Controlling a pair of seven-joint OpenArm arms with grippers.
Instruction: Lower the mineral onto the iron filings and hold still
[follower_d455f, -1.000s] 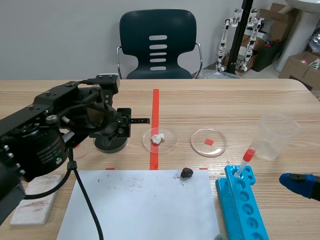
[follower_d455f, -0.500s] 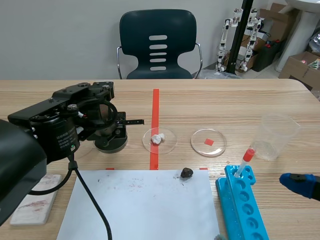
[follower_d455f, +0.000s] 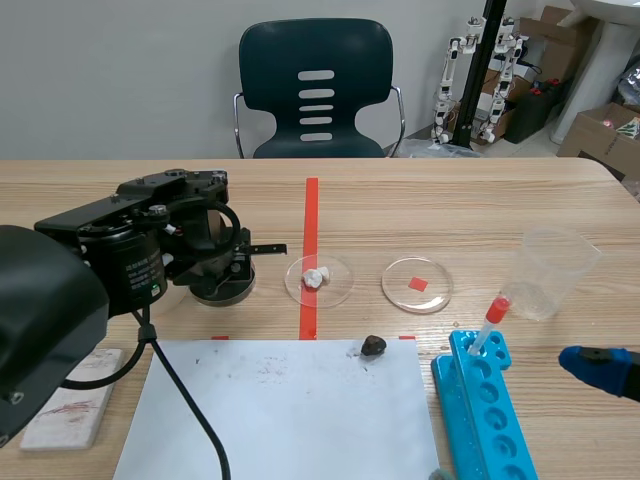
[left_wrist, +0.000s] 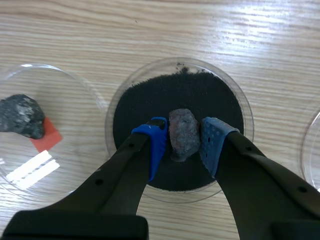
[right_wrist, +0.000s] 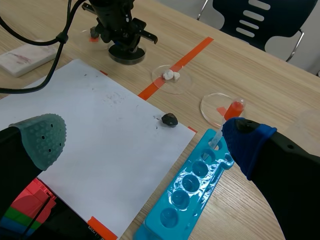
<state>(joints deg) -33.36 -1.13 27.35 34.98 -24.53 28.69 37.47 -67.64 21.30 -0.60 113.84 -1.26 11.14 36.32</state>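
Note:
In the left wrist view my left gripper is shut on a brownish-grey mineral, pinched between its blue pads. Directly beneath is a clear dish of black iron filings. I cannot tell whether the mineral touches the filings. In the scene view the left arm hangs over that dish left of the red tape line, and hides the mineral. My right gripper is open and holds nothing. It sits at the table's near right, where only one blue fingertip shows.
Beside the filings a second dish holds a dark rock. White paper carries a small dark stone. A dish with white bits, a dish with a red square, a plastic cup and a blue tube rack stand further right.
The left arm has swung and settled lower over the filings dish, its wrist turning. The right arm and the other objects have not moved.

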